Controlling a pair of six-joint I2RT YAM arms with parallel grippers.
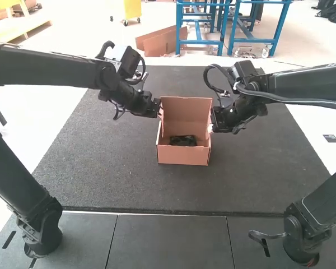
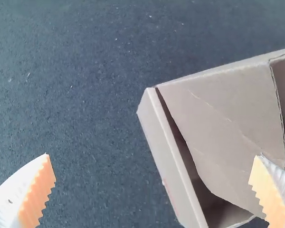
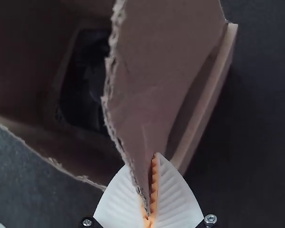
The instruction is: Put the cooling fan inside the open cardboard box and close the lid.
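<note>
Box (image 1: 183, 148) on mat (image 1: 95, 168) (flap (image 3: 164, 71) in right pincer (image 3: 152, 166))

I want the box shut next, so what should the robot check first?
1. The black cooling fan is inside the brown cardboard box: ok.
2. The lid is shut: not ok, it stands up at the back.
3. The right pincer grips the ragged cardboard side flap: ok.
4. The left pincer grips something: not ok, it is open at the box's corner.
5. The fan lies flat: cannot tell.

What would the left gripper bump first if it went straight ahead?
Probably the left side of the open brown cardboard box, close ahead of the left gripper, though depth is unclear.
</note>
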